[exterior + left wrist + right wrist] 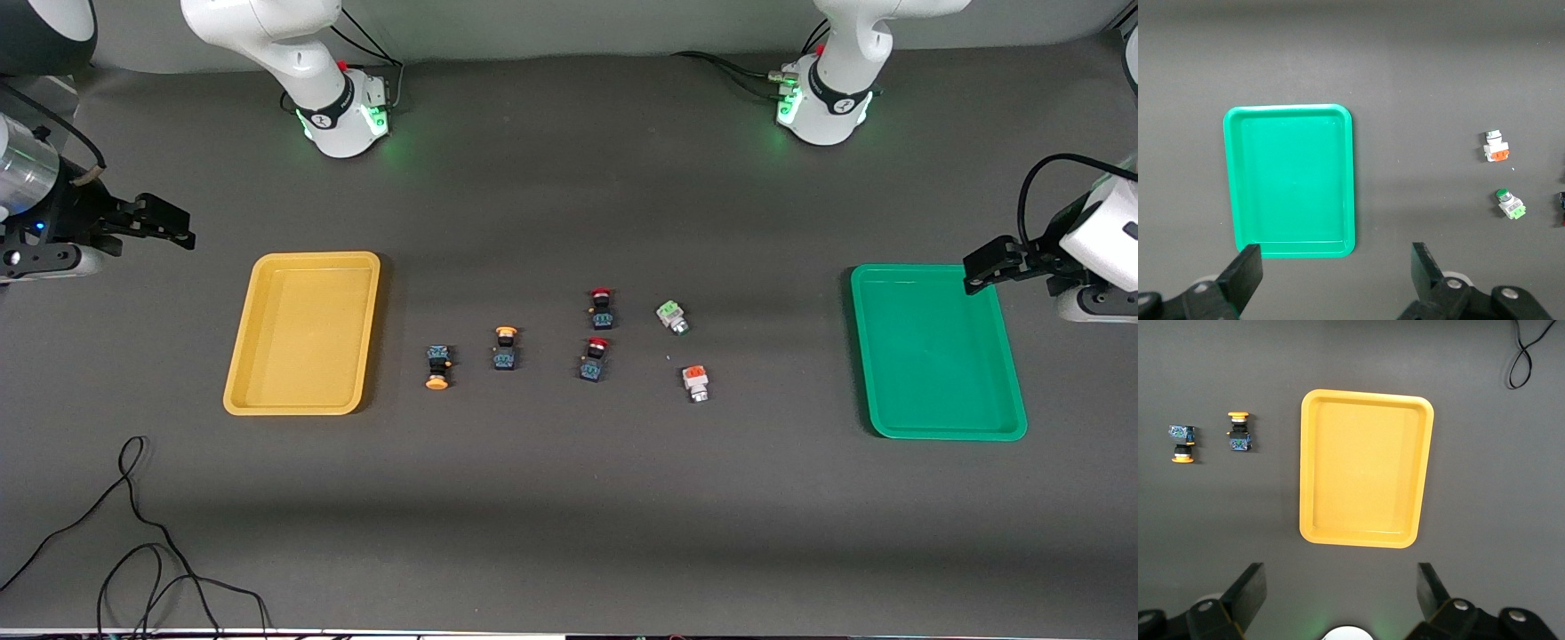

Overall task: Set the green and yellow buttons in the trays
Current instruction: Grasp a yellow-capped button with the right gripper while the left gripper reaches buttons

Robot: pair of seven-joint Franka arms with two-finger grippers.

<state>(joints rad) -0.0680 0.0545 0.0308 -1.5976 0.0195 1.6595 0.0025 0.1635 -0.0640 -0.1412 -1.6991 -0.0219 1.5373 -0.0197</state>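
Note:
Two yellow-capped buttons (437, 366) (505, 347) lie beside the yellow tray (302, 333), toward the table's middle. The green-capped button (671, 316) lies in the middle, well apart from the green tray (938, 351). My left gripper (982, 269) hangs open and empty over the green tray's corner. In the left wrist view (1336, 267) it shows the green tray (1290, 180) and green button (1511, 205). My right gripper (178, 231) hangs open and empty over bare table by the yellow tray. In the right wrist view (1341, 590) it shows the yellow tray (1365, 477) and both yellow buttons (1182, 443) (1239, 431).
Two red-capped buttons (601, 307) (594, 358) lie between the yellow buttons and the green one. An orange-capped white button (695, 382) lies nearer the front camera than the green one. A black cable (133, 533) loops near the front edge at the right arm's end.

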